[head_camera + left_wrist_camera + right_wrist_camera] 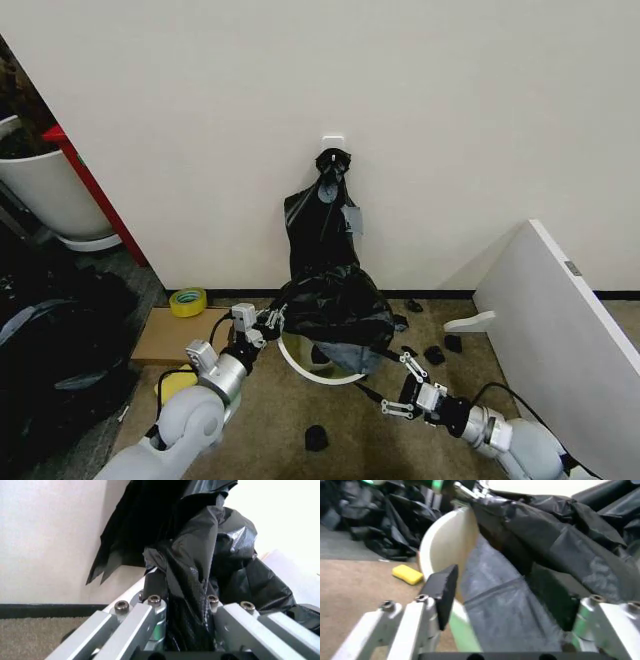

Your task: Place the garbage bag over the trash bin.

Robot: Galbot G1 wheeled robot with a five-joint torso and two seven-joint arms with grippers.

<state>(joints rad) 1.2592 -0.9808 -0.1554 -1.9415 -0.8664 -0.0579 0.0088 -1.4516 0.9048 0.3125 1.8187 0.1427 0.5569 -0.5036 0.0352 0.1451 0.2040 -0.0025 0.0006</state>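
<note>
Jaws pinching glossy crinkled garbage bag [335,305]

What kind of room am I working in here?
Likely an indoor utility or lab corner: carpet floor against a plain white wall, a planter pot, and a heap of black bags beside the trash bin.

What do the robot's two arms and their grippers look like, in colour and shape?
Both arms are rounded, light grey-white shells with black bands at the joints. The left gripper and right gripper are bare silver metal linkages fastened with hex bolts, on black mounts. The right gripper's fingers carry flat black pads. Thin black cables run beside each wrist.
</note>
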